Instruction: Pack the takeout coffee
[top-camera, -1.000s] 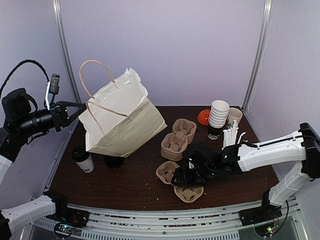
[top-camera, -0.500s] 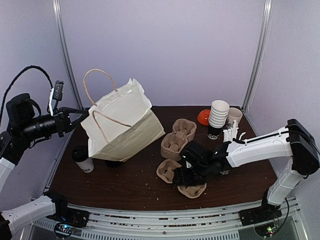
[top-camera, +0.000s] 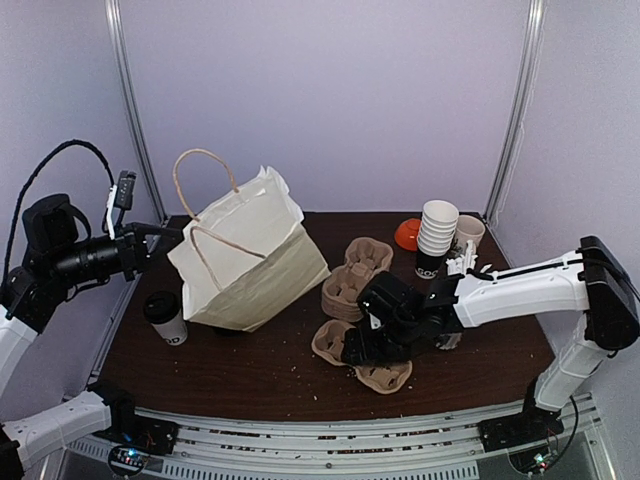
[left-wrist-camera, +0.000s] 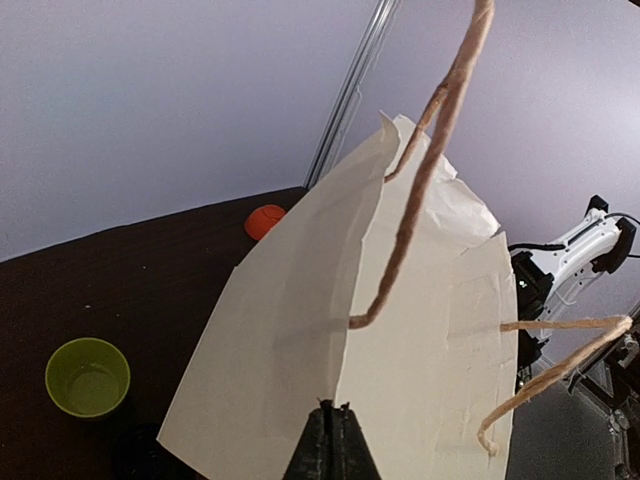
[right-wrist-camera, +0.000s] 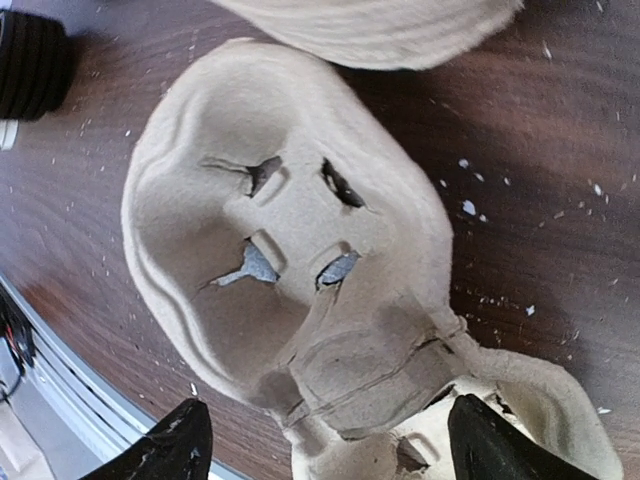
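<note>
Coffee (top-camera: 167, 320) at left edge of table (top-camera: 260, 370) | thin paper, squishy, lid might pop, so I'd grab mid-wall gently | left gripper (left-wrist-camera: 332, 410) clenched on bag (left-wrist-camera: 420, 300) rim | right gripper (right-wrist-camera: 330, 440) spread over carrier (right-wrist-camera: 290, 250), holding nothing

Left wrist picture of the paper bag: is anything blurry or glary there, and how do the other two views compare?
Left wrist: the paper bag is evenly lit, no glare; its near handle looms large. Right wrist: the cup carrier is crisp, soft shadows in its wells, mild sheen on the table. Top external: flat, diffuse light; only a soft shadow under the bag.
</note>
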